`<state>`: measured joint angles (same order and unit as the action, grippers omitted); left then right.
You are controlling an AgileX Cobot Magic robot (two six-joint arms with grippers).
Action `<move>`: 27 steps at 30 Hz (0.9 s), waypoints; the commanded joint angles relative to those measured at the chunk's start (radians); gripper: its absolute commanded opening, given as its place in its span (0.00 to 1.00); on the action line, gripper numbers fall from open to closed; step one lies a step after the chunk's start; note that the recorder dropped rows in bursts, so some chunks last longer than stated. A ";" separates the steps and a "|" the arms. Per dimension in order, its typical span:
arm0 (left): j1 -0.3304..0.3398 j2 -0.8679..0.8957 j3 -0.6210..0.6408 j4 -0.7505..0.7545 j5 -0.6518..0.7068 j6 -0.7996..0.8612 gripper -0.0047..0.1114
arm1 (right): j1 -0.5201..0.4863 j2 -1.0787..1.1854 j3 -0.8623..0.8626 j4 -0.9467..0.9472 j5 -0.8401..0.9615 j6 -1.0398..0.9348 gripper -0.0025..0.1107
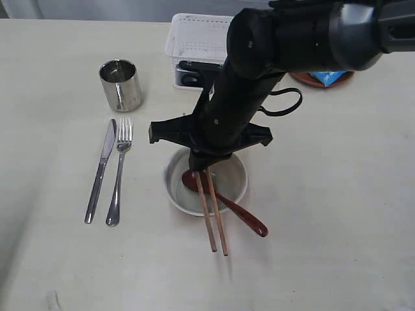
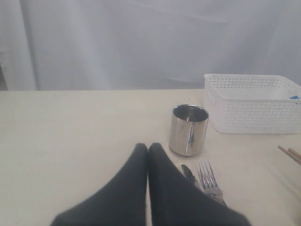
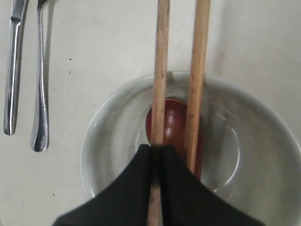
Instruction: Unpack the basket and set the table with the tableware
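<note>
"Pinching the chopsticks (image 3: 162, 70) is what my right gripper (image 3: 156, 148) is doing. One stick sits clamped between the closed fingertips. The other runs just beside it against a finger, and I cannot tell whether that one is gripped."

"Where are you over the table (image 1: 337, 194)?"

"Above the bowl (image 3: 101, 136). The spoon (image 3: 175, 117) lies inside it, head under the sticks, handle out over the rim. The sticks slant across the rim toward the lower edge of my exterior view."

"And your left?"

"My left gripper (image 2: 148, 147) is closed on nothing, tips pressed together, over the table. Ahead of it the cup (image 2: 188, 129) stands upright, with the knife (image 2: 188, 173) and fork (image 2: 207, 176) side by side just short of it. On the exterior view those two lie left of the bowl, apart from it. The basket (image 1: 194, 32) sits beyond the bowl, behind my arm. The small plate (image 1: 305, 80) is to its right, a blue bag (image 1: 329, 76) on it."
</note>
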<state>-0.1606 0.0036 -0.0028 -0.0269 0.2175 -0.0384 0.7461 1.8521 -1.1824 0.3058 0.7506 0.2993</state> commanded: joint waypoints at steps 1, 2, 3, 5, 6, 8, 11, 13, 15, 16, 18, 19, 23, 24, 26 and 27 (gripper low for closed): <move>-0.001 -0.004 0.003 -0.003 -0.006 0.000 0.04 | 0.000 -0.004 0.000 -0.025 0.013 0.003 0.02; -0.001 -0.004 0.003 -0.003 -0.006 0.000 0.04 | 0.000 -0.004 0.000 -0.025 0.011 0.003 0.02; -0.001 -0.004 0.003 -0.003 -0.006 0.000 0.04 | 0.000 -0.004 0.000 -0.025 0.011 0.003 0.02; -0.001 -0.004 0.003 -0.003 -0.006 0.000 0.04 | 0.000 -0.004 0.000 -0.025 0.006 0.003 0.02; -0.001 -0.004 0.003 -0.003 -0.006 0.000 0.04 | 0.000 -0.004 0.000 -0.025 0.006 0.003 0.02; -0.001 -0.004 0.003 -0.003 -0.006 0.000 0.04 | 0.000 -0.004 0.000 -0.025 0.006 0.003 0.02; -0.001 -0.004 0.003 -0.003 -0.006 0.000 0.04 | 0.000 -0.004 0.000 -0.025 0.006 0.003 0.02; -0.001 -0.004 0.003 -0.003 -0.006 0.000 0.04 | 0.000 -0.004 0.000 -0.025 0.006 0.003 0.03; -0.001 -0.004 0.003 -0.003 -0.006 0.000 0.04 | 0.000 -0.004 0.000 -0.025 0.006 0.003 0.10; -0.001 -0.004 0.003 -0.003 -0.006 0.000 0.04 | 0.000 -0.004 0.000 -0.025 0.006 0.003 0.15; -0.001 -0.004 0.003 -0.003 -0.006 0.000 0.04 | 0.000 -0.004 0.000 -0.025 0.006 0.004 0.24; -0.001 -0.004 0.003 -0.003 -0.006 0.000 0.04 | 0.000 -0.004 0.000 -0.025 0.006 0.008 0.28; -0.001 -0.004 0.003 -0.003 -0.006 0.000 0.04 | 0.000 -0.006 0.000 -0.021 0.006 0.008 0.33; -0.001 -0.004 0.003 -0.003 -0.006 0.000 0.04 | 0.000 -0.009 0.000 -0.021 0.006 0.008 0.32; -0.001 -0.004 0.003 -0.003 -0.006 0.000 0.04 | 0.000 -0.024 -0.002 -0.021 0.006 0.008 0.32; -0.001 -0.004 0.003 -0.003 -0.006 0.000 0.04 | 0.000 -0.031 -0.004 -0.021 0.006 0.008 0.32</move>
<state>-0.1606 0.0036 -0.0028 -0.0269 0.2175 -0.0384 0.7461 1.8473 -1.1824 0.2931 0.7545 0.3069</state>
